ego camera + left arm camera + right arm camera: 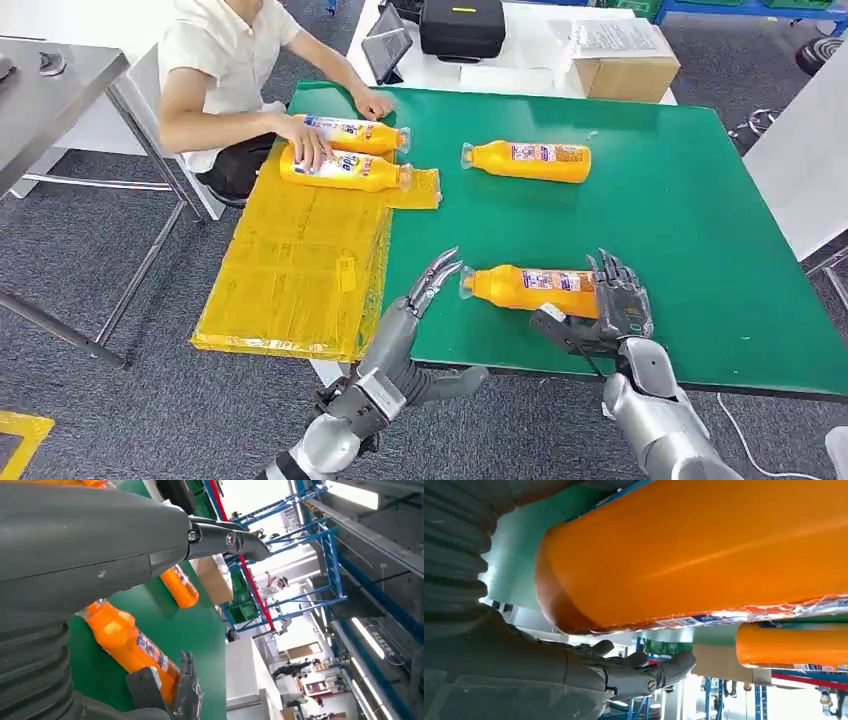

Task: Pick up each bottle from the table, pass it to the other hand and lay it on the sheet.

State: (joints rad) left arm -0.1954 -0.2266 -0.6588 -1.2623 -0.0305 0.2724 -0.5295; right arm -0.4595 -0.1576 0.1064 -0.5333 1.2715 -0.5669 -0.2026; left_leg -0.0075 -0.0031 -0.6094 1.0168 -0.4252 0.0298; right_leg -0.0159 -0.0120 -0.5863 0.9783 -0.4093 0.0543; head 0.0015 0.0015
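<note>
bottle (345,170) under the person's hand (308,146): label shows blue letters, maybe "ole"; other bottle labels too small.

1. Near bottle (530,289): orange plastic, printed label, clear cap end; lies on its side on the green tabletop (700,220), base at the right hand (610,305).
2. Far bottle (527,160): same type, on its side, mid-tabletop.
3. Two bottles (345,152): on their sides, side by side, at the sheet's far end.
4. Sheet (300,260): yellow, flat, overhanging the tabletop's left edge.
</note>
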